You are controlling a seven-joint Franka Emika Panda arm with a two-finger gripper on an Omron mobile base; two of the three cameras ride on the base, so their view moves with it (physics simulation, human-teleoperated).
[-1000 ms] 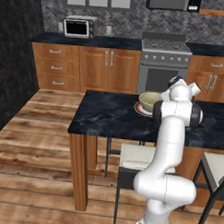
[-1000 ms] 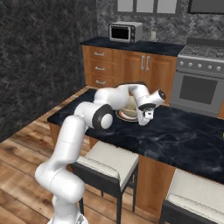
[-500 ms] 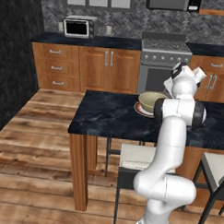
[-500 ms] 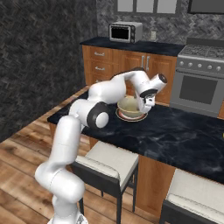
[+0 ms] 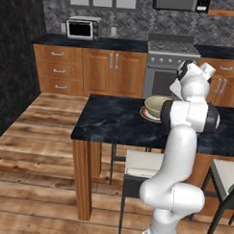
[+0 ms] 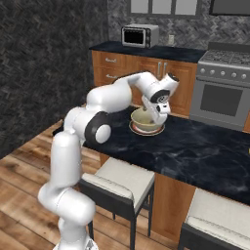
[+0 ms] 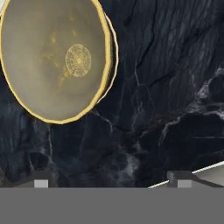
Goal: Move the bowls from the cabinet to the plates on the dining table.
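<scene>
1. Hand view: a yellowish-tan bowl (image 7: 54, 59) sits at upper left, seen from above, with a thin sliver of plate (image 7: 114, 52) showing past its right rim; the bowl is on the plate, on the black veined counter (image 7: 175, 87).
2. Right base view: the same bowl rests on a reddish plate on the dining counter's top, near its far edge. The pincer (image 6: 157, 108) hangs just above and beside the bowl's rim.
3. The pincer's two dark fingertips (image 7: 41, 179) stand wide apart and nothing is between them; it holds nothing, and the bowl is free.
4. Judged risk (the main one): the hand is close to the rim, so a sideways pull-away could clip the bowl, tip it or slide it off the plate. A straight lift first would avoid that.
5. Second risk: the arm's elbow (image 5: 189, 115) sits near the bowl in the left base view, so a wide swing back toward the cabinet could brush it.
6. Two stools stand on the near side of the counter; beyond it are wooden base cabinets, a stove (image 6: 222, 93) and a microwave (image 6: 139, 35).
</scene>
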